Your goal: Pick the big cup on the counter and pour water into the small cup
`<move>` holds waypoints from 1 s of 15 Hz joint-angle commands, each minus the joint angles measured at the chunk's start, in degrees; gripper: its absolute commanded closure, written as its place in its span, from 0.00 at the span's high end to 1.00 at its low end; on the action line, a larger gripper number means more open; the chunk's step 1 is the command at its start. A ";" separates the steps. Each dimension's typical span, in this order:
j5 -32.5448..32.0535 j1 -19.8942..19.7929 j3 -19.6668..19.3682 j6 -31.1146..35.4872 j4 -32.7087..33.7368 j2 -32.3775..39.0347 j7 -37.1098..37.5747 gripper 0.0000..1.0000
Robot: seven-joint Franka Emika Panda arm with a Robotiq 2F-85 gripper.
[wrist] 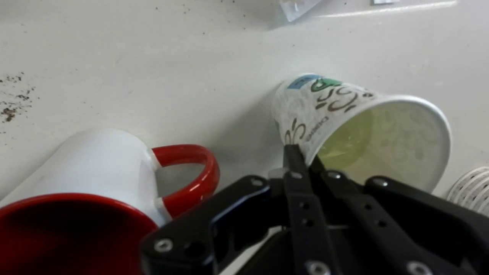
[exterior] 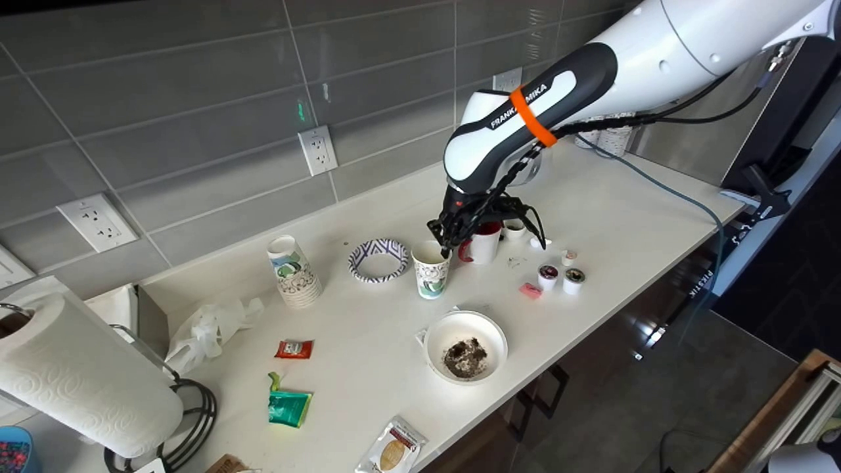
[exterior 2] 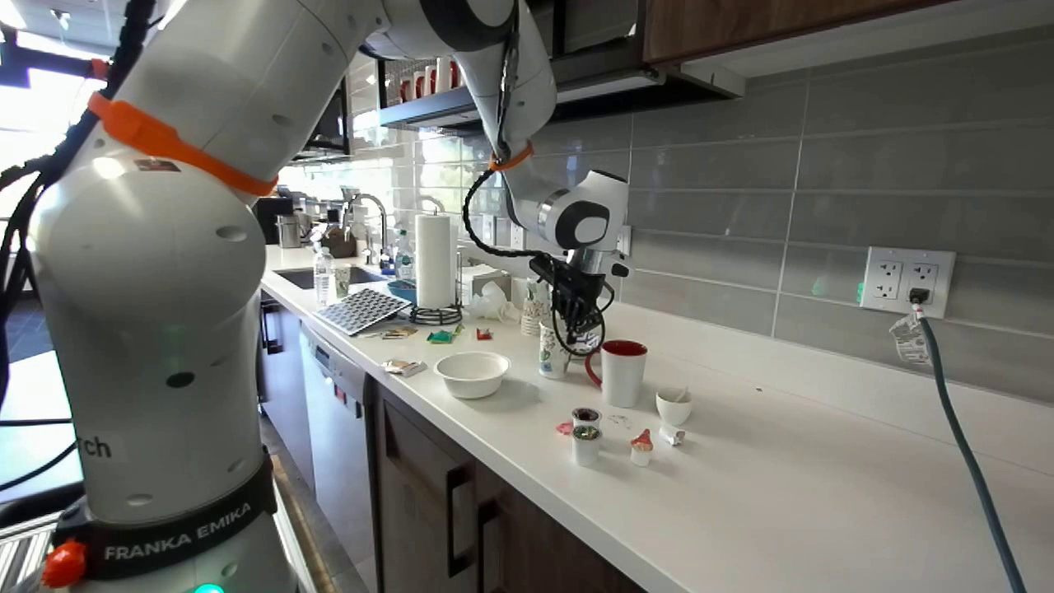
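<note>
The big cup, a white paper cup with green, blue and brown print, stands upright on the off-white counter. Yellowish liquid lies in its bottom in the wrist view. My gripper is shut on the cup's wall at the rim, one finger outside it and one inside. The inner fingertip is partly hidden by the wall. A small white cup sits beyond the mug with something sticking out of it; my arm partly covers this cup in an exterior view.
Close beside the gripper is a white mug with a red handle. A white bowl holds dark grounds. Two tiny pods, a patterned paper plate, a stack of paper cups and a paper towel roll share the counter.
</note>
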 commanded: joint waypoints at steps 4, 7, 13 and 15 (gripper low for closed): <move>1.14 -1.09 1.63 -1.52 1.65 0.71 -1.98 0.01; 0.15 -0.23 1.37 -1.54 0.65 -1.08 -1.07 0.01; -3.73 2.85 -0.26 -1.13 -2.85 -6.80 3.19 0.01; -5.91 4.00 -1.12 -0.81 -4.61 -9.28 6.18 0.01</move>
